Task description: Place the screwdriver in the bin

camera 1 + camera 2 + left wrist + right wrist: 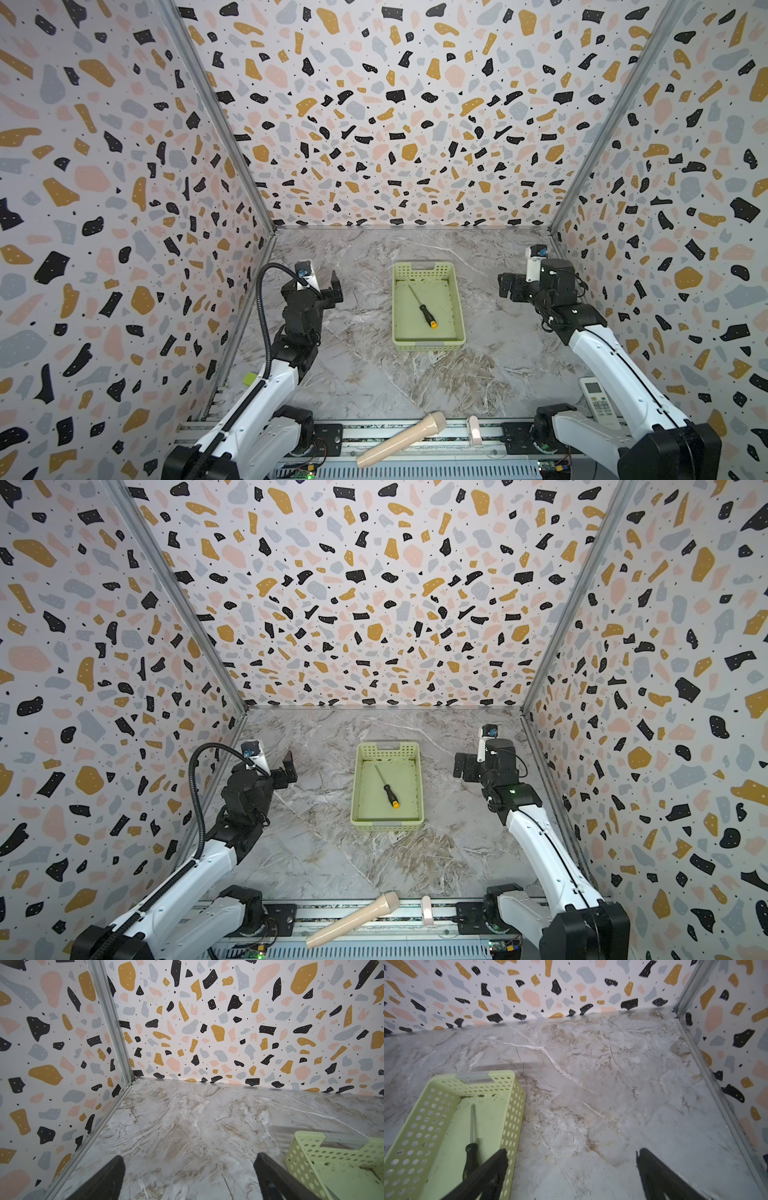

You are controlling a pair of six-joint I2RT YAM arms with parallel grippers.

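Tabletop of grey-brown marble pattern point(374, 374) carries everything, and the two arms stand back at its sides, which I read as leaving the middle free. Between the pincers sits the pale yellow-green rectangular plastic bin with perforated walls point(424, 272), level on its flat bottom and apart from both. It lies inboard of the right pincer point(504, 286), on the side toward the left arm, and the right wrist view sees it past one black finger point(492, 1169). That pincer is spread wide and has hold of nothing, with bare marble between its fingers. The left pincer point(189, 1159) is likewise spread and empty, the bin's corner on its inboard side. Behind both pincers, by the front rail, lie a long beige cylindrical handle-like object point(401, 444), a white remote control point(598, 401) close by the right arm, and a small white piece point(473, 430), none of them part of the job. Smallest, the slim screwdriver with silver shaft, black handle and orange end cap point(422, 306) lies flat and slanted on the bin's floor, wholly inside the walls, cap toward the arms' bases, touching neither pincer. By that the task looks done, and a wide, empty pincer suits a tool left resting under its own weight.
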